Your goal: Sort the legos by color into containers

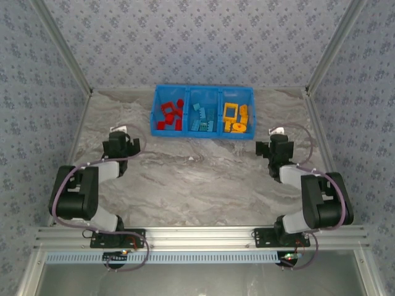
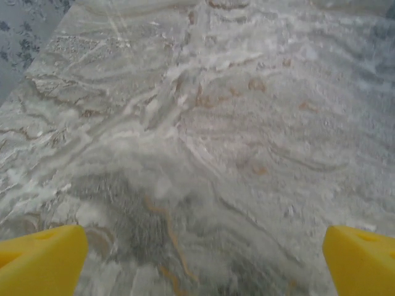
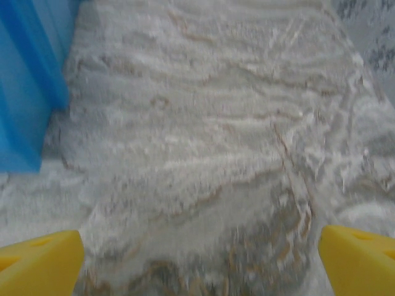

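Tabletop: I'm seeing grey marble.
Tray: holding legos grouped red, blue, yellow.
Left fingers: standing spread.
Right fingers: standing spread.

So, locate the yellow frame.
Top view: the yellow frame lies in the tray's right compartment, toward the far wall, with other yellow bricks right of it.

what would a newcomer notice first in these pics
The bright blue tray at the far middle of the grey marbled table stands out, its three compartments sorted by color: red legos left, light blue legos middle, yellow legos right. Nearer, the yellow left fingers and right fingers stand wide open over the table, holding nothing.
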Tool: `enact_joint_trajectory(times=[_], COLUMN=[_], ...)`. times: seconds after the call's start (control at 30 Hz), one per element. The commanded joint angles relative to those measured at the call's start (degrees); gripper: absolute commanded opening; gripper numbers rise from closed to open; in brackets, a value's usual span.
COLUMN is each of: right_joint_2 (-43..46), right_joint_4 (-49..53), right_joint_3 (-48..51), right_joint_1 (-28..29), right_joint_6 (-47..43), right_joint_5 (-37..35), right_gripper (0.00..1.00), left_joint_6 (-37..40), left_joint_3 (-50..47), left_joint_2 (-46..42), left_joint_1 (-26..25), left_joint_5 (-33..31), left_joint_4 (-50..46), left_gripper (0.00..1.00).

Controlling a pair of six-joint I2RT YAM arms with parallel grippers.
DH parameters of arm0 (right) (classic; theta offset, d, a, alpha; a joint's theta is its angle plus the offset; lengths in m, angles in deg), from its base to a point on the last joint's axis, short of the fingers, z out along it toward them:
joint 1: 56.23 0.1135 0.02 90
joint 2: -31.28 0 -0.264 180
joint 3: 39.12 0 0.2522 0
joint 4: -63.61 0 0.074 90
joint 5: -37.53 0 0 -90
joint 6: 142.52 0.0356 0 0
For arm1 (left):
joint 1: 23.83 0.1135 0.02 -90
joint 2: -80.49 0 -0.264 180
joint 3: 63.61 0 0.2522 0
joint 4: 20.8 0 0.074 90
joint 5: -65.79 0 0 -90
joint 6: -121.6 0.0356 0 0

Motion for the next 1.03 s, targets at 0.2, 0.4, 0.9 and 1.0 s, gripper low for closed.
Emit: enact_joint_trajectory(times=[0.2, 0.4, 0.9, 1.0], right_joint_2=[-3.1, -4.3, -4.4, -4.4], right_joint_4=[-19.9, -21.6, -19.2, -19.3], right_joint_3=[6.8, 7.3, 5.8, 5.9], right_joint_1=[-4.9, -4.1, -6.2, -6.3], right_joint_6=[0.8, -0.3, 1.1, 1.1], right_joint_5=[7.2, 7.1, 10.8, 10.8], right_gripper=[1.0, 1.0, 1.0, 1.0], left_joint_6=[-0.9, -0.7, -0.7, -0.6], left_joint_3=[-15.9, -9.0, -9.0, -9.0], left_joint_2=[-0.9, 0.5, 0.6, 0.6], left_joint_1=[2.6, 3.2, 3.2, 3.2], left_joint_5=[2.4, 5.0, 4.9, 4.9], left_joint_4=[32.2, 21.0, 21.0, 21.1], left_gripper=[0.98, 0.98, 0.98, 0.98])
